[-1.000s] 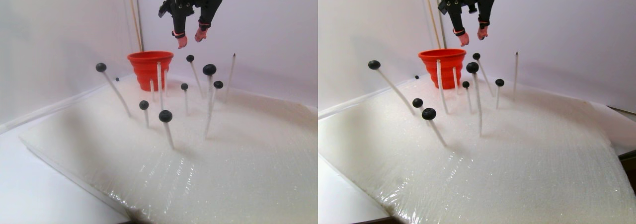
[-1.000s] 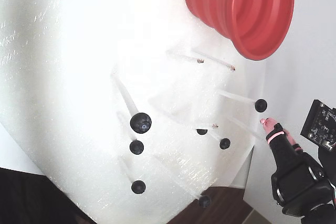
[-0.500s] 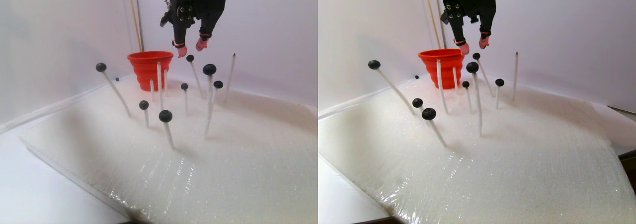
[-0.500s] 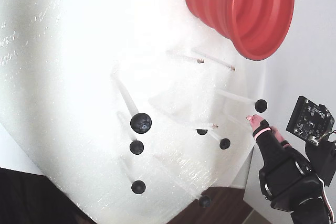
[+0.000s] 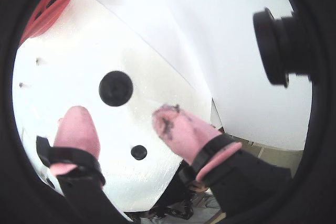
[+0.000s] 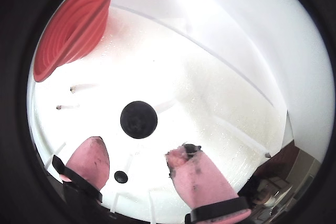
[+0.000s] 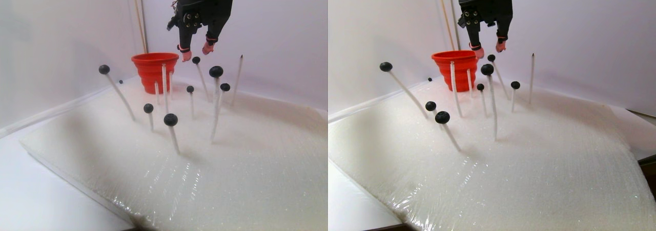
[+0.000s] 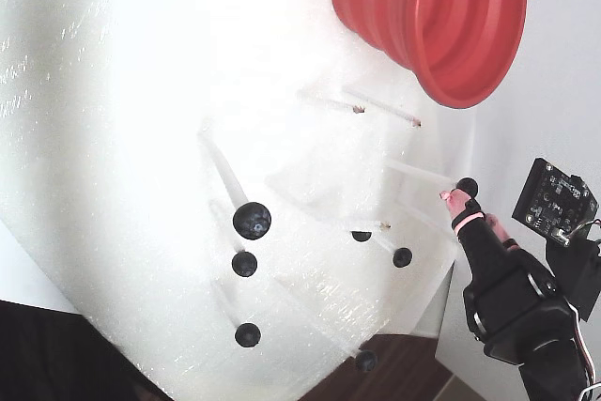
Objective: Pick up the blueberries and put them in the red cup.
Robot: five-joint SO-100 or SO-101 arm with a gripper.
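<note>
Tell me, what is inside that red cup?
The red cup is seen from its ribbed outside in the fixed view; its inside is partly visible, and dark blueberries show in it in one wrist view.

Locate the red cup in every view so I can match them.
A wrist view: red cup, upper-left edge.
A wrist view, upper left, on its side.
Stereo pair view: back centre in left half, in right.
Fixed view, top right.
Shared landmark: white foam slab.

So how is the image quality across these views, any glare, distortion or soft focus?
Both wrist views are fisheye circles with black vignettes; the white foam is blown out, and the pink fingertips look soft. In the fixed view, glare washes out the foam's upper left, while the red cup stays sharp. The stereo pair is evenly lit, with soft shadows.
</note>
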